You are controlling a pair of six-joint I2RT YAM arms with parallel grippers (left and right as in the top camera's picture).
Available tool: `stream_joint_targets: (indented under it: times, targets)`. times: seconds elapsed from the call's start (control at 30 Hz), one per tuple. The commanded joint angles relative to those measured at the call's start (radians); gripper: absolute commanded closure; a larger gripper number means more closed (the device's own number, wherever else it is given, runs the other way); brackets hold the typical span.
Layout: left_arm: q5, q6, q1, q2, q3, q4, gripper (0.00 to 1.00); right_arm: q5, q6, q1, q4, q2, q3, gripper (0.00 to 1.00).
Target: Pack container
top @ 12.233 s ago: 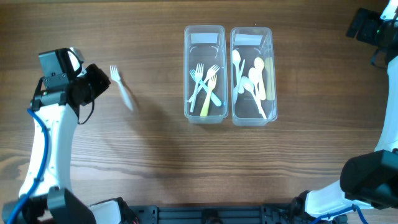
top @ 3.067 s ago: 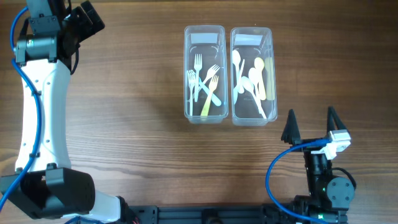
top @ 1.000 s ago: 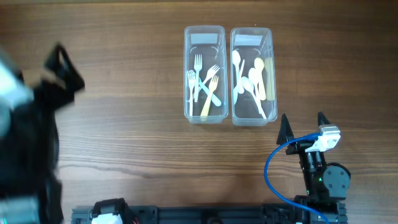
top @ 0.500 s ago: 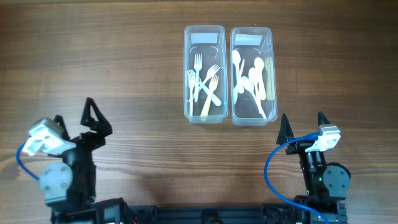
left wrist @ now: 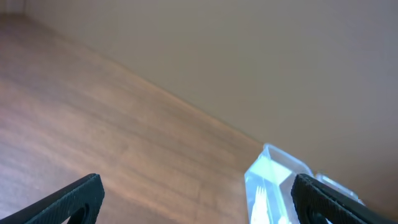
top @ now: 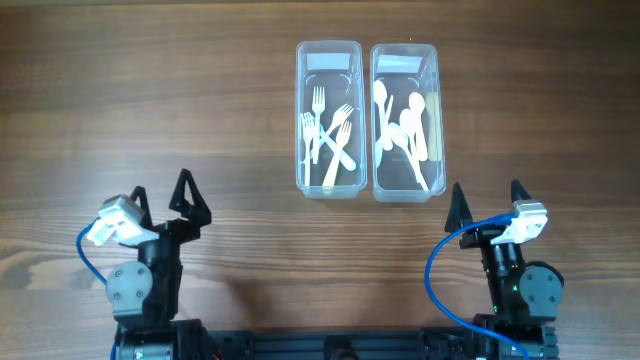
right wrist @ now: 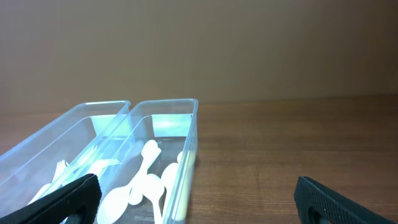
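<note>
Two clear plastic containers stand side by side at the back middle of the wooden table. The left container (top: 329, 119) holds several white and yellow forks (top: 328, 138). The right container (top: 405, 121) holds several spoons (top: 405, 130). My left gripper (top: 167, 200) is moving near the front left edge, open and empty. My right gripper (top: 487, 203) rests near the front right edge, open and empty. In the right wrist view the spoon container (right wrist: 163, 155) sits ahead on the left, between the wide-spread fingertips (right wrist: 68, 200). In the left wrist view the fork container (left wrist: 273, 183) shows at the lower right.
Bare wooden table (top: 200, 90) surrounds the containers. A black rail (top: 330, 348) runs along the front edge between the two arm bases. A plain beige wall (left wrist: 249, 50) lies beyond the table.
The left arm has swung down from the far left and is still moving near the front left edge, jaws now wide. The right arm has drawn back to the front right edge. A white fork has moved from the table into the left container.
</note>
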Motion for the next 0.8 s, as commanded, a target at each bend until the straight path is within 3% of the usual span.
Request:
stream_joint_targets:
  times: [0.0,0.77]
  targets:
    - [0.016,-0.009,-0.024,-0.042,-0.053,0.004,0.00,-0.008,-0.007,0.005,0.004,0.000,0.000,0.00]
    - [0.015,-0.004,-0.032,-0.193,-0.187,0.003,0.00,-0.008,-0.007,0.005,0.004,0.000,0.000,0.00]
